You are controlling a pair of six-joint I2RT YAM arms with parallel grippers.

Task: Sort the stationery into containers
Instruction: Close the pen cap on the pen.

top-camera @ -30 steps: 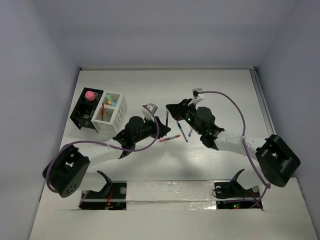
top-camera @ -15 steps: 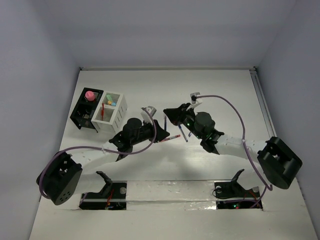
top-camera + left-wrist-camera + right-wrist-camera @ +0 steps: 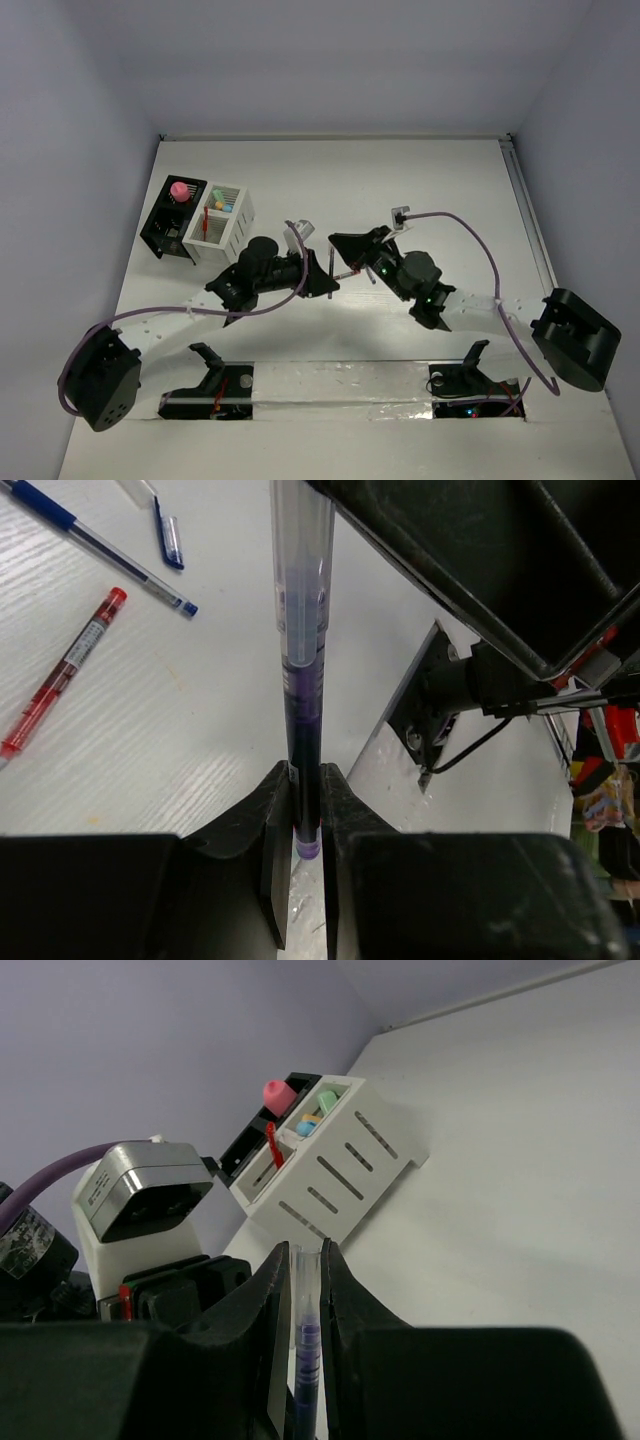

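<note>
Pen [image 3: 303, 670] in left gripper [image 3: 305, 776], right gripper [image 3: 305, 1260]

**Five pens, four small pieces, two boxes**

Five pens in all. One purple-inked pen [image 3: 305, 630] is raised off the table [image 3: 450, 180]. Three lie on it: a loose red pen [image 3: 60, 675], a blue pen [image 3: 100, 550] and a blue-tipped pen [image 3: 168, 535] cut off by the frame. A boxed red pen [image 3: 273, 1145] makes the fifth. Four small pieces: one pink-topped stub [image 3: 277, 1093], one mint green bit [image 3: 327, 1100], one orange bit [image 3: 312, 1118], one pale blue bit [image 3: 305, 1128]. Two containers: one black box [image 3: 245, 1140] and one white box [image 3: 340, 1175] with two compartments.
</note>
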